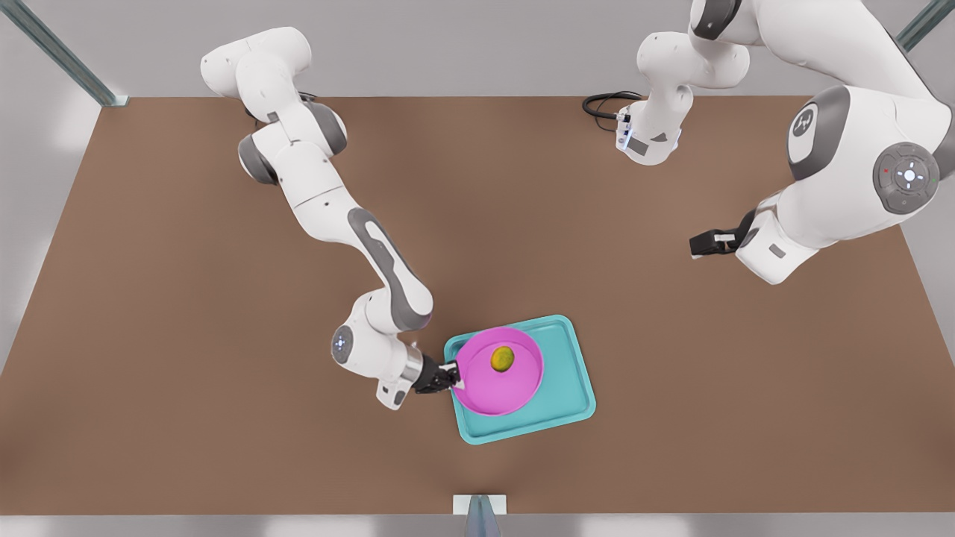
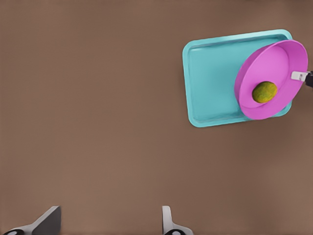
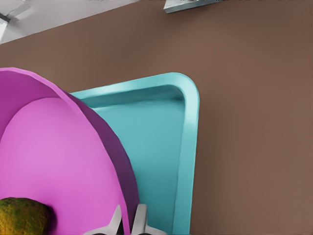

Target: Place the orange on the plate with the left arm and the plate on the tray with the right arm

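Brown table [image 1: 186, 335] — tray [image 1: 574, 388] bears plate [image 1: 477, 391] holding orange [image 1: 502, 359]. Right gripper [image 1: 453, 375] pinches the plate's rim, seen close in the right wrist view. Left gripper [image 2: 110, 220] — fingers spread, empty — hovers well apart.

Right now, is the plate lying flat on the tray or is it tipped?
Tipped. The plate sits over the tray with one edge raised, its rim pinched by the right gripper. The orange rests inside it.

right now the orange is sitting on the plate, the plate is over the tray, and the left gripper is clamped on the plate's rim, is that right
One thing is off: the right gripper, not the left, is clamped on the rim of the plate, as the right wrist view shows. The left gripper hangs open above bare table, away from the tray. The rest holds: the orange sits on the plate, which is over the tray.
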Controlling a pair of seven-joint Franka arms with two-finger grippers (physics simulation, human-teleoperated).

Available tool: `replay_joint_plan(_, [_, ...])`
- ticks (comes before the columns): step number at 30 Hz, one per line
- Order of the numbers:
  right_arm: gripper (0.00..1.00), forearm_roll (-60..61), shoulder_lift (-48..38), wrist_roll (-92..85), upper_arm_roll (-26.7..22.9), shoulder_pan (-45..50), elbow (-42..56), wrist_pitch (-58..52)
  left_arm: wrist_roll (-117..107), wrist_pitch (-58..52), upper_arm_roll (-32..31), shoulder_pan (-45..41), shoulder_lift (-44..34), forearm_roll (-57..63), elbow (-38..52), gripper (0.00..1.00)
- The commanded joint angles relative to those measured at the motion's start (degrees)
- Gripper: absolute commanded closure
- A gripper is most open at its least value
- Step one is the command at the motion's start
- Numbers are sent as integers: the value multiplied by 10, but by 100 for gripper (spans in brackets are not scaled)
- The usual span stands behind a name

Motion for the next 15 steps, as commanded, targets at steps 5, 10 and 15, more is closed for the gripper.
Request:
replay_joint_plan(5, [0,-4,6,67,0,4,5,10,-3,8,0,0,1,0,1,0])
replay_joint_plan(10, [0,-2,-16,70,4,18,2,9,-3,8,0,0,2,0,1,0])
replay_joint_plan(15, [0,-63,-184,70,0,-11,-219,-57,-3,8,0,-1,2,0,1,0])
